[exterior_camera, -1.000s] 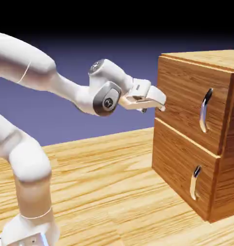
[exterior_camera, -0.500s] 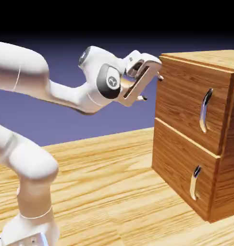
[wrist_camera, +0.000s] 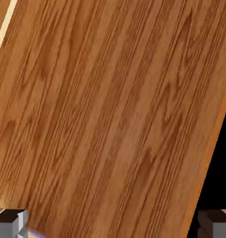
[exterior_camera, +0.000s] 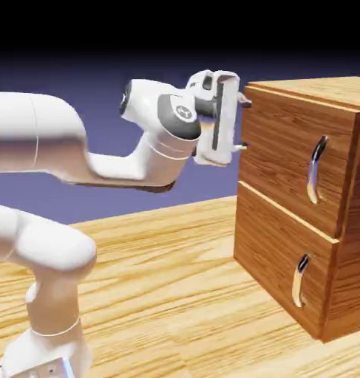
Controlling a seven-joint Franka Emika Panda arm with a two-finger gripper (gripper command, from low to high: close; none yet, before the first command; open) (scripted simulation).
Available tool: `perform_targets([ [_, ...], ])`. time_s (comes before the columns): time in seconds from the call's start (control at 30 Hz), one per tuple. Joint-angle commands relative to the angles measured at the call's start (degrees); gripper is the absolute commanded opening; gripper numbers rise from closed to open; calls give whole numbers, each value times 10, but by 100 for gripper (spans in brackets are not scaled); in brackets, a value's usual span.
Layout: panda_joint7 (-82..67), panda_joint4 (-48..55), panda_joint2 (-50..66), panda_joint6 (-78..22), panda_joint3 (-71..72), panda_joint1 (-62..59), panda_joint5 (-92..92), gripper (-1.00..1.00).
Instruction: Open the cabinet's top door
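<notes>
Two silver handles (exterior_camera: pixel 314 168), one cabinet (exterior_camera: pixel 282 221), two spread fingers (exterior_camera: pixel 242 145).

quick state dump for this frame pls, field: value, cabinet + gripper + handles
cabinet: brown wood grain, on the table, two stacked front panels
top door: looks shut, flush with the front
top handle: long curved silver, untouched
lower handle: shorter, silver, untouched
gripper: open, fingers stacked one above the other, in front of the top door near its left edge
contact: cannot tell whether the fingers touch the door
hand view: filled by wood grain, finger tips at the bottom corners
held: nothing
</notes>
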Motion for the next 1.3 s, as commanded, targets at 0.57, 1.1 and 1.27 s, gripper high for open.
perform_targets([
  [0.57,-207,70,-101,-35,-201,173,-449,0],
  [1.1,-303,182,-134,-62,-330,346,-658,-100],
  [1.27,-235,103,-85,-121,-285,267,-659,-100],
])
